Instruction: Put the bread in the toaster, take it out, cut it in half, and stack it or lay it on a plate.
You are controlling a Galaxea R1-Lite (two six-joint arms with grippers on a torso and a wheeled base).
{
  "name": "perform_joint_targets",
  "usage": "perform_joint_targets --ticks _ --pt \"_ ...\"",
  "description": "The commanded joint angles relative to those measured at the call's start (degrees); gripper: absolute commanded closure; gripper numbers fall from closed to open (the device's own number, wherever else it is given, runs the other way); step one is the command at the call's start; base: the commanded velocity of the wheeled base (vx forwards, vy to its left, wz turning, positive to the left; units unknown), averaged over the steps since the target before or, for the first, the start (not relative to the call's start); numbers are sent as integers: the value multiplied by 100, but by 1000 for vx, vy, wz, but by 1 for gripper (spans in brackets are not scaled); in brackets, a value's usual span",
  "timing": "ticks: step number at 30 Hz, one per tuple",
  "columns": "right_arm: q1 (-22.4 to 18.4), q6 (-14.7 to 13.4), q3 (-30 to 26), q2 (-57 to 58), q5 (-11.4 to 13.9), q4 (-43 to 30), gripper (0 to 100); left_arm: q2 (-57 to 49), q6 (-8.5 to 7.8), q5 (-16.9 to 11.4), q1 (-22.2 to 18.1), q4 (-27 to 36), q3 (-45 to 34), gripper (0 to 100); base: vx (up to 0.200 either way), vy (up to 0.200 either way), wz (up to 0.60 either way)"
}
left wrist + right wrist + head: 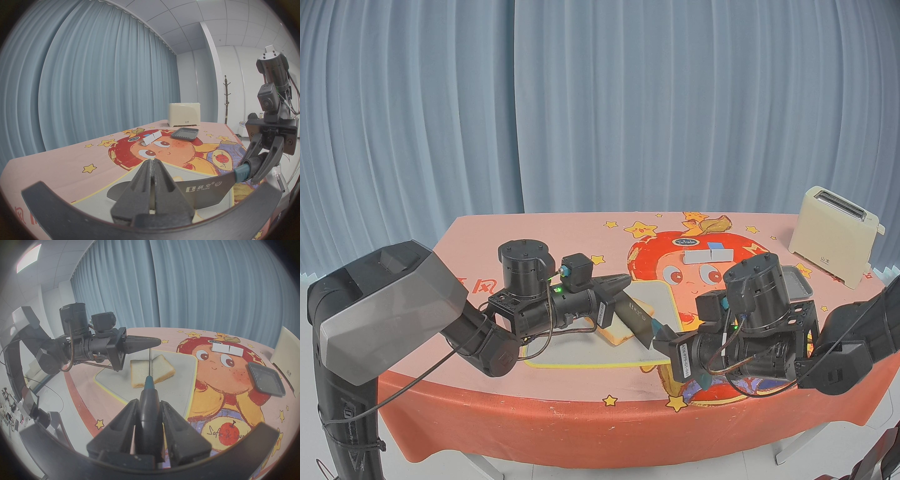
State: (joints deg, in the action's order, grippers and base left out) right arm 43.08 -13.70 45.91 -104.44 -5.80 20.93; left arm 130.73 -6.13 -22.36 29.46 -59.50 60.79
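At six o'clock on the pink table (550,237), two white bread pieces lie under one dark-bladed knife (634,317) clamped by the right gripper (148,402); left gripper (622,282) closed.

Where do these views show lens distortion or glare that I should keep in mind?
Head view: the curtain folds bow outward toward the edges, and light falls evenly on the tablecloth. Left wrist view: a dark round border, and the ceiling seams curve. Right wrist view: the same border, plus a bright ceiling light glaring near the rim.
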Motion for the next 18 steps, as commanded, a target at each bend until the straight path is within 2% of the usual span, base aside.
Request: perform_joint_targets --ticks 1,7,18 --pt "16 8 76 11 0 78 100 137 -2 3 7 44 20 100 0 0 0" --pt "42 8 -3 11 0 596 100 137 -2 -5 15 44 -15 100 0 0 0" --pt "69 61 -179 -50 0 333 100 23 -2 3 59 53 82 100 0 0 0"
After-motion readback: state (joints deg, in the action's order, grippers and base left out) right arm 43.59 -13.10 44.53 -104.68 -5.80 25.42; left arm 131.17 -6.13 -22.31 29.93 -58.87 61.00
